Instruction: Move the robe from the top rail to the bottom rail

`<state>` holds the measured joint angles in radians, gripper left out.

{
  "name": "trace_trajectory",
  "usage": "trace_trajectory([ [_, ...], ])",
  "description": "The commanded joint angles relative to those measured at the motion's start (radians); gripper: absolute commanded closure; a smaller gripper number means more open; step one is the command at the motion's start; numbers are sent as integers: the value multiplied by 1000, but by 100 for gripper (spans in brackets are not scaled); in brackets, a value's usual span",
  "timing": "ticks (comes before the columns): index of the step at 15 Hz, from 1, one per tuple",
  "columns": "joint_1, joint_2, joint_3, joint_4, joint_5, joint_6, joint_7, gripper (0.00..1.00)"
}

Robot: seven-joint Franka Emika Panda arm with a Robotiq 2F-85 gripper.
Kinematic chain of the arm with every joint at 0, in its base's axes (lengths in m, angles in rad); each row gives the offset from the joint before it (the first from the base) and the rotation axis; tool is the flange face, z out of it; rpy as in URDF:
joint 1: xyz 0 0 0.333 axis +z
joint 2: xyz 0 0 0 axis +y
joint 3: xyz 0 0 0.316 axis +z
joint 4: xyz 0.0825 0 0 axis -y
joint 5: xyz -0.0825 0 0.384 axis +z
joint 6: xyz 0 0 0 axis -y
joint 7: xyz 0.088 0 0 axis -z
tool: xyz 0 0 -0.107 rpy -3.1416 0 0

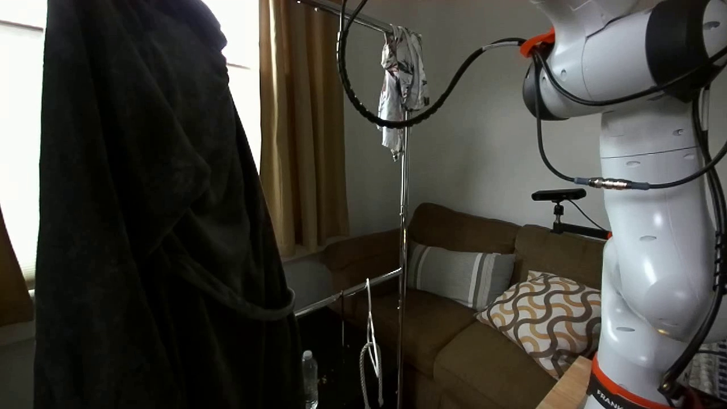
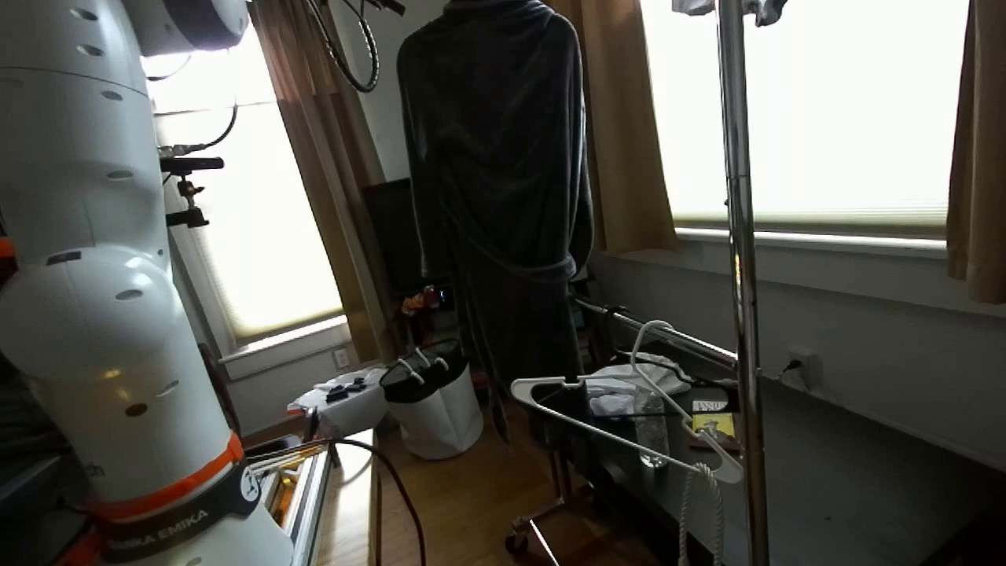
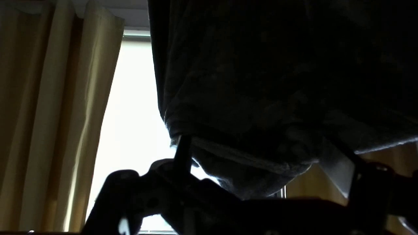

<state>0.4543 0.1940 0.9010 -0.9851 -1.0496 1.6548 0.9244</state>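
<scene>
The robe (image 1: pixel 153 227) is a long charcoal-black garment hanging upright with heavy folds. It also shows in an exterior view (image 2: pixel 503 157) and fills much of the wrist view (image 3: pixel 261 81). Its upper end is cut off in both exterior views, so what it hangs from is hidden. The silver top rail (image 1: pixel 363 21) shows at the top of an exterior view. The bottom rail (image 1: pixel 352 291) runs low behind the robe and also shows in an exterior view (image 2: pixel 668 333). My gripper (image 3: pixel 258 143) is dark, its fingers wide apart, with robe fabric in front of and between them.
A small grey-white garment (image 1: pixel 404 74) hangs at the top rail's end. A white hanger (image 2: pixel 613 432) with a rope hangs from the bottom rail beside the rack's vertical pole (image 2: pixel 743 275). A black table (image 2: pixel 849 472), brown sofa (image 1: pixel 454 335) and brown curtain (image 1: pixel 304 125) stand nearby.
</scene>
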Motion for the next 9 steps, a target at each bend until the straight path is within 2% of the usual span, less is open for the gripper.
trace_trajectory([
  [1,108,22,-98,33,-25,-9,-15,0],
  [4,166,43,-160,49,-31,-4,-16,0],
  [6,211,60,-209,74,-52,42,73,0],
  [9,293,101,-287,124,-42,131,115,0],
])
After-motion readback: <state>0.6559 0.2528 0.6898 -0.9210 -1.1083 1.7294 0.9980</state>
